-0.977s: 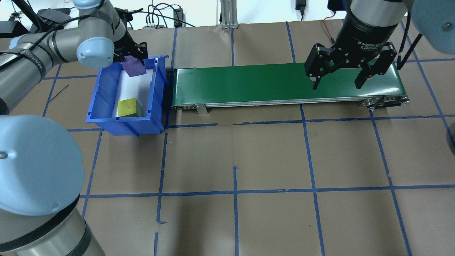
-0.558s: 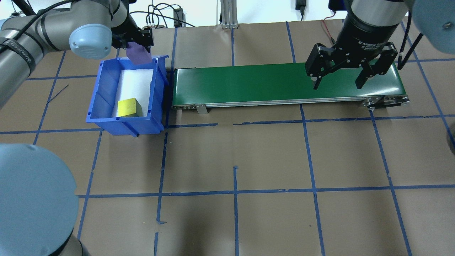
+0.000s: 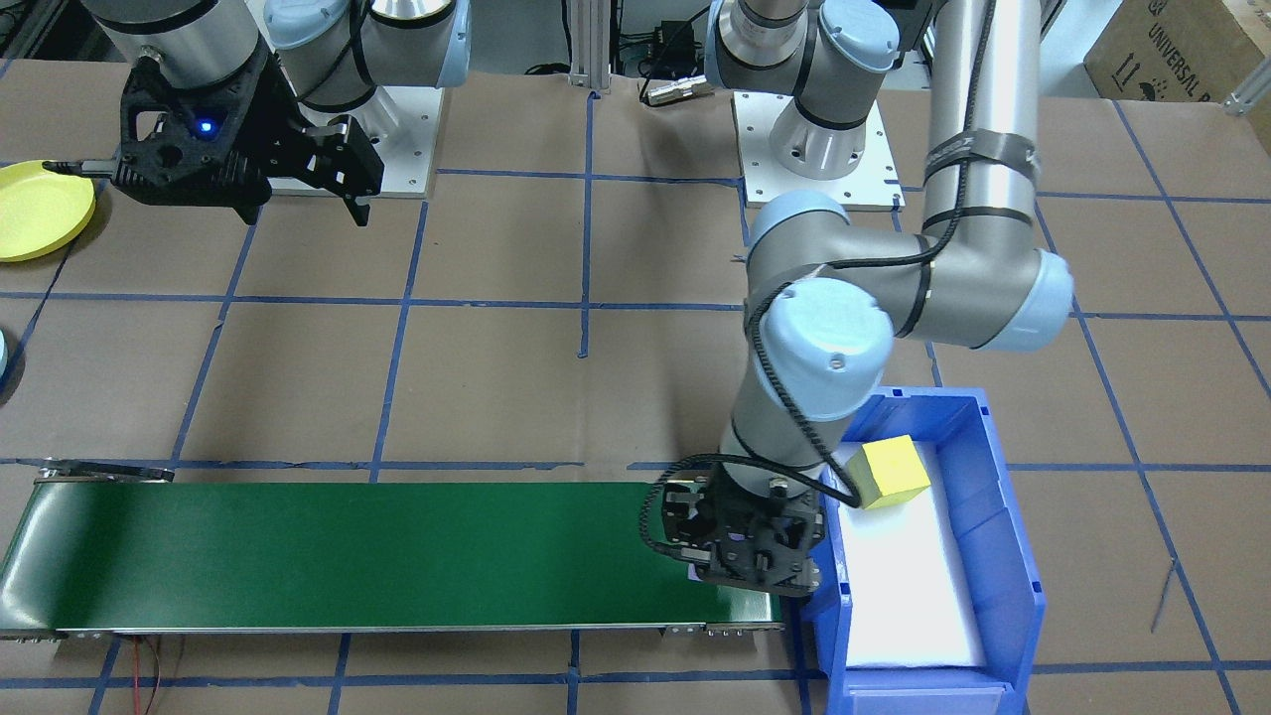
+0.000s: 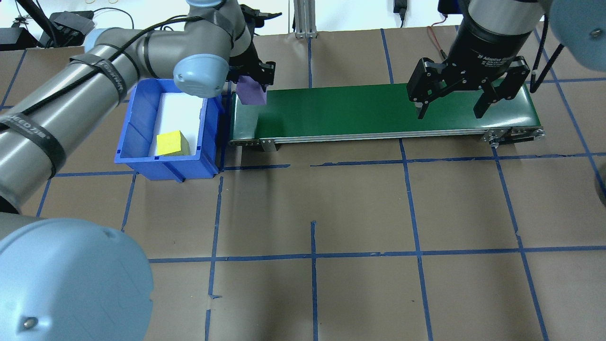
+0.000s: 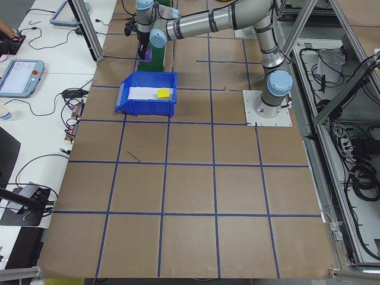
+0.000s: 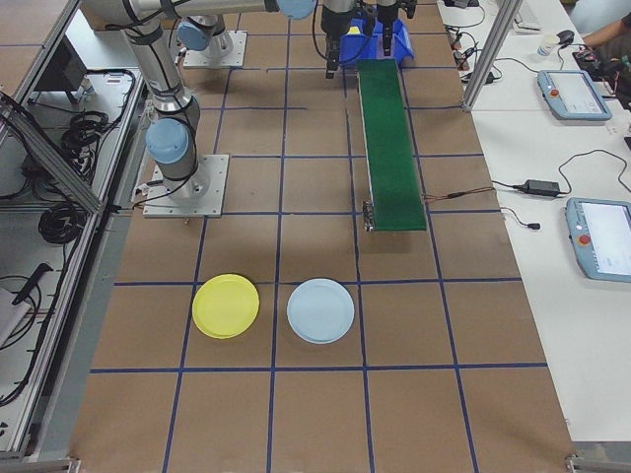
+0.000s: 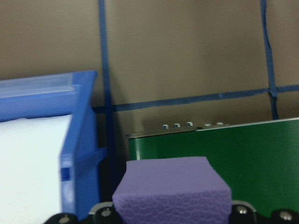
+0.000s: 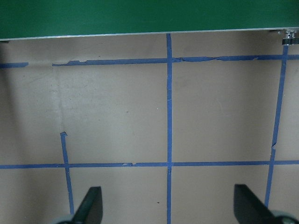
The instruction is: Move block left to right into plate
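Front-facing view: the yellow plate (image 3: 40, 211) lies at the left edge. Overhead view: upper left, the left gripper (image 4: 251, 80) clamps the purple block (image 4: 251, 91) over the green conveyor (image 4: 378, 111); upper right, the right gripper (image 4: 450, 111) jaws spread wide.

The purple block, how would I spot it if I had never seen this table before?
Find the long green conveyor belt across the table and follow it to the end beside the blue bin. There the left gripper holds the purple block above the belt. The only other block is yellow and lies inside the bin.
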Robot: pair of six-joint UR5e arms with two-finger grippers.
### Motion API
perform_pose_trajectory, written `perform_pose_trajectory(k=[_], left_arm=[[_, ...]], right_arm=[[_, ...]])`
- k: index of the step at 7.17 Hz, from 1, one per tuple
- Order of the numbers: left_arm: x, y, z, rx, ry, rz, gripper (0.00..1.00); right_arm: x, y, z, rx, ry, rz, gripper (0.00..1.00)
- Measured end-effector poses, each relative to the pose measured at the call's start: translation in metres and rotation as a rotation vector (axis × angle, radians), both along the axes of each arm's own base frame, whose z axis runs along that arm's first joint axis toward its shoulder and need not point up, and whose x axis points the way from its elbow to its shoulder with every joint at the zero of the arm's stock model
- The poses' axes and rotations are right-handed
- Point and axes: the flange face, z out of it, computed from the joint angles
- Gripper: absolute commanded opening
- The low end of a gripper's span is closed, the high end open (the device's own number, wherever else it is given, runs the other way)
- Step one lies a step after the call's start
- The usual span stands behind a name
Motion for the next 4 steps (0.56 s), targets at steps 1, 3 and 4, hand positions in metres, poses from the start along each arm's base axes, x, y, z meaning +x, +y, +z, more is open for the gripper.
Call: perform_pose_trajectory(k=[1, 3, 4], left_arm=[[-0.0138, 0.0058, -0.0137, 0.012, -0.009, -0.018, 0.88], [-0.0206, 0.0108, -0.0225, 0.012, -0.012, -0.016, 1.00], [-0.0211, 0.0118, -0.0140, -0.002, -0.006, 0.000, 1.00]], right_arm=[[0.0000, 0.0000, 0.0000, 0.000, 0.000, 0.000, 1.00], [0.0000, 0.0001, 0.0001, 0.000, 0.000, 0.000, 1.00], [0.0000, 0.0000, 0.0000, 0.000, 0.000, 0.000, 1.00]])
